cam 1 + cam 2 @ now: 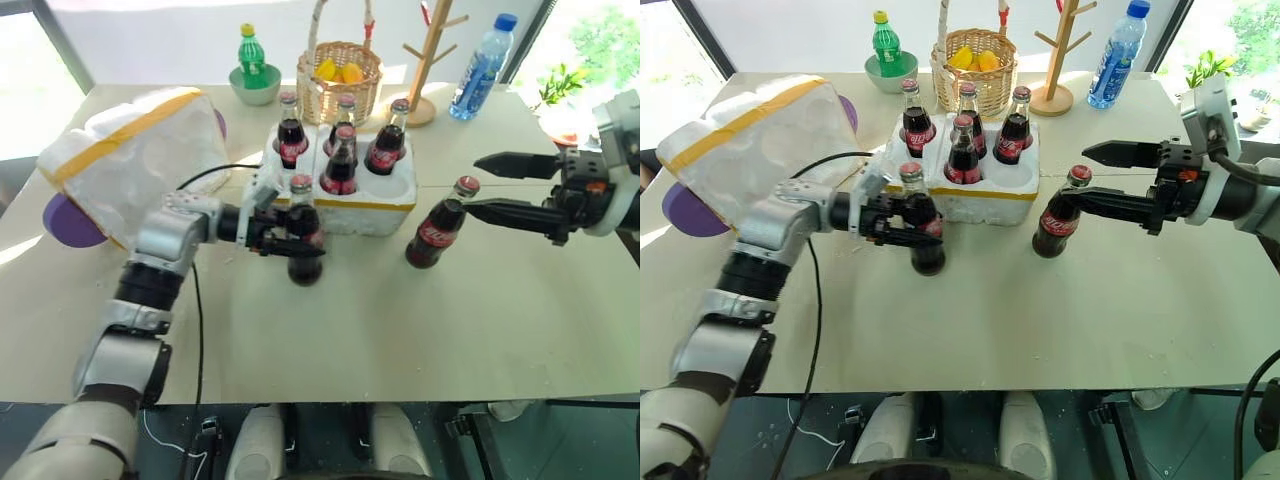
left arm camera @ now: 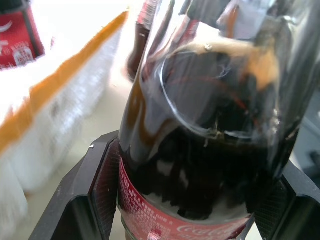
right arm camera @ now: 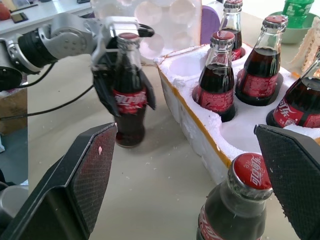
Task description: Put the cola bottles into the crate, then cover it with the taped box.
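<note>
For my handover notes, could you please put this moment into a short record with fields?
Crate: white foam, yellow band, on table
Cola bottles in crate: four
Bottle at crate's near side: held upright, left gripper fingers on both sides of it
Bottle right of crate: standing, free, near open right gripper fingers
Taped box: left of crate, tipped on its side
Empty wells: two

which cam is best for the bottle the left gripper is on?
Right wrist view: the whole cola bottle shows, cap to base, held upright with the left gripper around its label. Left wrist view has just a close slice of it; both eye views show it whole but farther off.
</note>
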Robot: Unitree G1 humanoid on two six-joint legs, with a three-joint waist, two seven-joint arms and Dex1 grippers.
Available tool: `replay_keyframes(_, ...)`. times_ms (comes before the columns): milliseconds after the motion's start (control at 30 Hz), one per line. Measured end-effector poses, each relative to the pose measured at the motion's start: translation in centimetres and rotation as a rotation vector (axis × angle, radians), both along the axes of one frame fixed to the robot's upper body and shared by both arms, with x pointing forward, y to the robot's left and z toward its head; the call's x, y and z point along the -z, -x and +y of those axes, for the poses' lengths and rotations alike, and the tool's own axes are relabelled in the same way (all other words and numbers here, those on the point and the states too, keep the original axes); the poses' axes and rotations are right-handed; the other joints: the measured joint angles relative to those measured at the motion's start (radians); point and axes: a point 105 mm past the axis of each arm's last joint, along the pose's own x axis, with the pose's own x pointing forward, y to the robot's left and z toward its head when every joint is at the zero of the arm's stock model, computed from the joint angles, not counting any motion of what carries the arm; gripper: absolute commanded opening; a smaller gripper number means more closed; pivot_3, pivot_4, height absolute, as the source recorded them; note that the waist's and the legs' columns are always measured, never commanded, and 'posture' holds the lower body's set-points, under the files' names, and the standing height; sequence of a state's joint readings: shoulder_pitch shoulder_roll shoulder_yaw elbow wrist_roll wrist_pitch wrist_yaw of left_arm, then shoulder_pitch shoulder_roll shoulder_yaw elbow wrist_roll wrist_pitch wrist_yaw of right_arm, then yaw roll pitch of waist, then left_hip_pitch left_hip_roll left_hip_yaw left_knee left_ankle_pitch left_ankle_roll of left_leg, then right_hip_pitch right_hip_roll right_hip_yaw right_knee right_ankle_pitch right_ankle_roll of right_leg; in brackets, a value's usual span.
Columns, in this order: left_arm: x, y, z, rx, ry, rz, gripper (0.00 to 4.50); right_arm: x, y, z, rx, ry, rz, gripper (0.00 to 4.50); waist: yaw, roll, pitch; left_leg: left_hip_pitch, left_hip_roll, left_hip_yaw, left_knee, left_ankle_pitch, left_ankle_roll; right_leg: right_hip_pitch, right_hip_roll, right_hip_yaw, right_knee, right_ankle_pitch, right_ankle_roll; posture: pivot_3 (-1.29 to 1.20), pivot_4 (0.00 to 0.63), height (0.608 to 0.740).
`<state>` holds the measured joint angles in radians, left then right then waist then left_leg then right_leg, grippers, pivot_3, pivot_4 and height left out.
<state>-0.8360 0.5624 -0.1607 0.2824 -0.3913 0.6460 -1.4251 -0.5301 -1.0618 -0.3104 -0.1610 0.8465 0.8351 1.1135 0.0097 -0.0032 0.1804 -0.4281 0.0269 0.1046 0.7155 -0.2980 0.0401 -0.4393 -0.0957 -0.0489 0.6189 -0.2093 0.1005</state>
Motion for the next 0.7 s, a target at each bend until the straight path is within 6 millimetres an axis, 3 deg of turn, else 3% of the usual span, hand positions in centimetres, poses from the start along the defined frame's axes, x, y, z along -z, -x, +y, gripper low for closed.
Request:
replay_keyframes(133,-4.4,-0.9,1.8,-0.071,0.109,-0.003,2.82,-0.3,-0.1,0.0,0.0,-0.006,-0.013,4.5,0.01,0.0,0.0,-0.001,-0.001,-0.001,0.001,-0.001,0.002,0.001,0.0,0.0,0.0,0.0,0.0,0.0,0.15,0.74)
replay_keyframes(267,-10.1,-4.2,2.9,-0.239,0.24,-0.138,2.82,-0.1,-0.3,0.3,-0.008,-0.011,-0.013,4.5,0.015,-0.001,0.0,0.0,-0.003,-0.001,0.002,-0.002,0.004,0.003,-0.001,0.0,-0.002,0.001,0.001,0.0,0.15,0.74)
replay_keyframes(333,-11.3,-5.7,3.4,-0.311,0.267,-0.196,2.82,-0.1,-0.3,0.3,-0.006,-0.01,-0.012,4.5,0.015,0.0,0.0,0.0,-0.003,0.0,0.001,-0.001,0.001,0.003,-0.001,0.0,-0.003,0.001,0.002,0.0,0.15,0.74)
replay_keyframes(400,-10.9,-7.1,3.5,-0.373,0.259,-0.223,2.82,0.0,-0.4,0.4,-0.005,-0.01,-0.01,4.5,0.015,-0.001,0.0,0.0,-0.005,0.0,0.001,-0.001,0.001,0.003,-0.001,-0.001,-0.003,0.001,0.002,0.0,0.15,0.74)
replay_keyframes(500,-8.4,-8.4,3.1,-0.412,0.223,-0.198,2.82,0.0,-0.4,0.4,-0.001,-0.009,-0.01,4.5,0.012,-0.001,0.001,0.0,-0.005,0.001,0.0,-0.001,0.001,0.002,-0.001,-0.001,-0.003,0.001,0.002,0.0,0.15,0.74)
replay_keyframes(700,-5.3,-9.2,1.1,-0.382,0.106,-0.257,2.82,0.4,-0.5,0.6,0.004,-0.007,-0.009,4.5,0.003,-0.001,0.001,-0.002,-0.005,0.001,0.0,-0.001,0.001,0.001,-0.001,-0.002,-0.004,0.001,0.002,0.0,0.15,0.74)
